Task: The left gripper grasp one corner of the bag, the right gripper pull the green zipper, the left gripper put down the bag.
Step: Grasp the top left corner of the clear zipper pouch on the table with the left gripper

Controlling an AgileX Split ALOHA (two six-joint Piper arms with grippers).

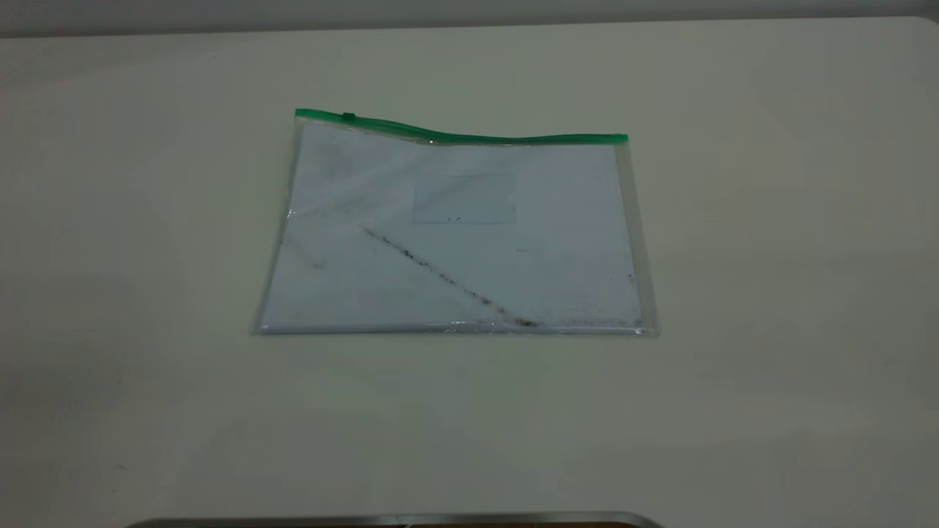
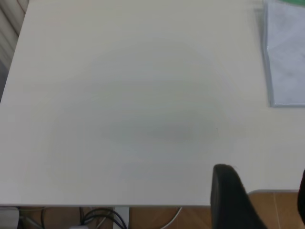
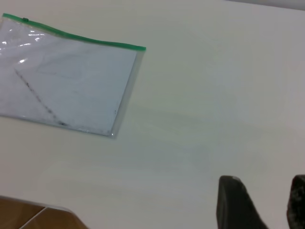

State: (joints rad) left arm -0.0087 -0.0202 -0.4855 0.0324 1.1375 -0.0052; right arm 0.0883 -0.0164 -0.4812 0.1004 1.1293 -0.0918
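The bag (image 1: 455,235) lies flat in the middle of the table, a clear pouch with a white sheet, a dark diagonal streak and a small pocket. The green zipper strip (image 1: 469,136) runs along its far edge, with the slider tab (image 1: 349,116) near the left end. Neither gripper shows in the exterior view. My left gripper (image 2: 264,191) is open and empty above the table's edge, well away from the bag's corner (image 2: 286,62). My right gripper (image 3: 264,198) is open and empty over bare table, far from the bag (image 3: 66,81) and its zipper strip (image 3: 86,39).
The white table (image 1: 733,367) surrounds the bag on all sides. A dark metal rim (image 1: 396,521) shows at the near edge. In the left wrist view the table edge, wood floor (image 2: 276,210) and cables (image 2: 100,217) lie below the gripper.
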